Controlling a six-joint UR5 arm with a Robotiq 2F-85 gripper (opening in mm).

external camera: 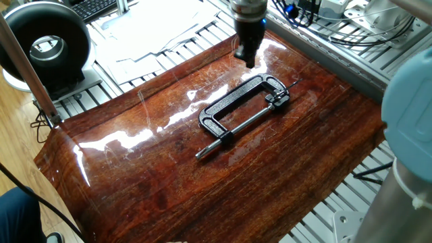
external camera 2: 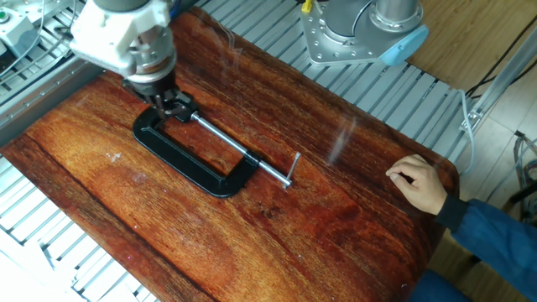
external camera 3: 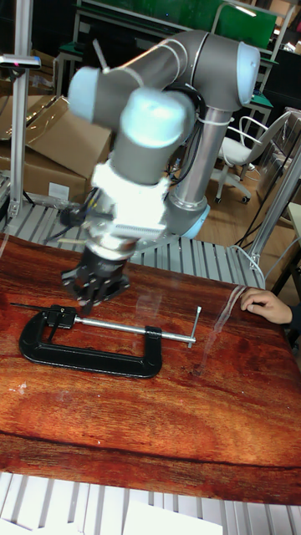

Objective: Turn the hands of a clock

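My gripper (external camera 2: 168, 98) hangs just above the jaw end of the black C-clamp (external camera 2: 189, 155), which lies flat on the wooden table (external camera 2: 336, 218). I cannot make out a clock anywhere. My blurred fingers look nearly together; I cannot tell for sure.

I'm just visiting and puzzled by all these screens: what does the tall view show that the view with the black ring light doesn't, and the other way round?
Only the tall view shows the whole arm, a person's hand on the table edge, and an office chair. Only the ring-light view shows the ring light. Both show the black clamp lying on the wooden table, with the gripper near its jaw end.
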